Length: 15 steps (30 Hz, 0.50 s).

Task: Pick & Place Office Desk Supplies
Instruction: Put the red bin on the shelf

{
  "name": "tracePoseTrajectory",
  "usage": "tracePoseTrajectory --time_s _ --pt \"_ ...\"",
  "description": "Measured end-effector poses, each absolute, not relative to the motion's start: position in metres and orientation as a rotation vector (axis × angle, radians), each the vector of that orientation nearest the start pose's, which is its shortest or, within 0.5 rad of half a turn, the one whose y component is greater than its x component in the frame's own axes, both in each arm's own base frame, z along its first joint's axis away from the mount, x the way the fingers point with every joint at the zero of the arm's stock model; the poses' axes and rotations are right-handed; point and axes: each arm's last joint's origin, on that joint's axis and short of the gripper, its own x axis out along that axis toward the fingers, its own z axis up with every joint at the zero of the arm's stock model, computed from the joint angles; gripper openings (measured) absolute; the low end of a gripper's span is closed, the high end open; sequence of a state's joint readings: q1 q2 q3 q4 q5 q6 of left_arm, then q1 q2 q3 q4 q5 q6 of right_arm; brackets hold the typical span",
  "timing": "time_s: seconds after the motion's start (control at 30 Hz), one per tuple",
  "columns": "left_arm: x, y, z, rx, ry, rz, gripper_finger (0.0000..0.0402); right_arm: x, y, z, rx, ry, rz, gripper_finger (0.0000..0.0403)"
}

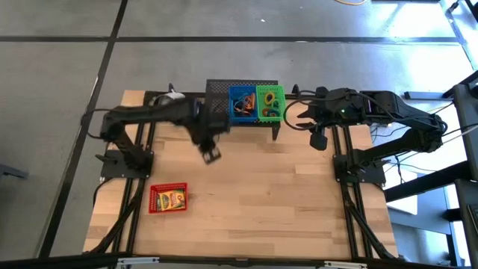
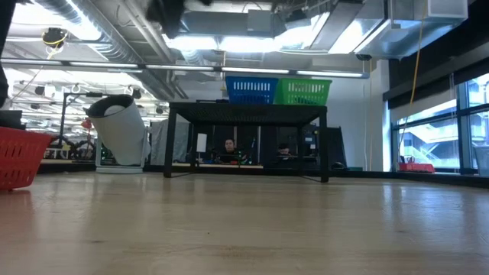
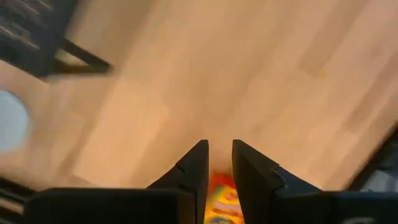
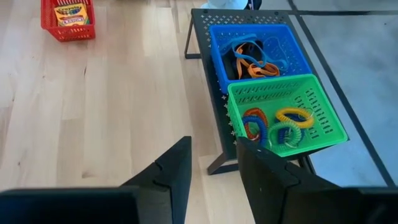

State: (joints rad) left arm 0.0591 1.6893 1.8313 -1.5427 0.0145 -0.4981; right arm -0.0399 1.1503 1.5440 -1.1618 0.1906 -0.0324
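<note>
My left gripper (image 1: 211,155) hangs over the bare table in front of the black mesh stand (image 1: 243,104), pointing down, part open and empty. Crayon boxes lie in a red basket (image 1: 168,198) near the table's left front. On the stand sit a blue basket (image 4: 258,53) holding rubber bands and black clips, and a green basket (image 4: 286,118) holding coloured loops. My right gripper (image 4: 214,142) waits open and raised beside the stand's right end (image 1: 293,116), with nothing between its fingers. My left gripper holds nothing between its two fingers, which come from above and point down. Only a strip of a crayon box shows in the gap, well below the fingertips (image 3: 198,155). The box lies in the red basket on the table.
A white cup-like object (image 1: 170,96) stands at the far left beside the stand. Both arm bases (image 1: 123,157) (image 1: 358,161) sit at the table's sides. Bare wood (image 1: 261,202) fills the middle and near part of the table.
</note>
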Motion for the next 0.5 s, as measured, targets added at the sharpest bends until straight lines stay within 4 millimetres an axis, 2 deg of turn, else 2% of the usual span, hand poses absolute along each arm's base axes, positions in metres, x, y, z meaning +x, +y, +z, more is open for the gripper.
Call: tracePoseTrajectory --time_s 0.23,0.5 --pt "0.294 -0.055 0.346 -0.559 1.363 0.643 0.0092 0.184 -0.013 0.427 -0.125 0.775 -0.192 0.0130" --pt "0.273 -0.108 0.307 -0.751 1.388 0.931 0.0158 0.184 -0.013 0.427 -0.144 0.776 -0.184 0.0130"
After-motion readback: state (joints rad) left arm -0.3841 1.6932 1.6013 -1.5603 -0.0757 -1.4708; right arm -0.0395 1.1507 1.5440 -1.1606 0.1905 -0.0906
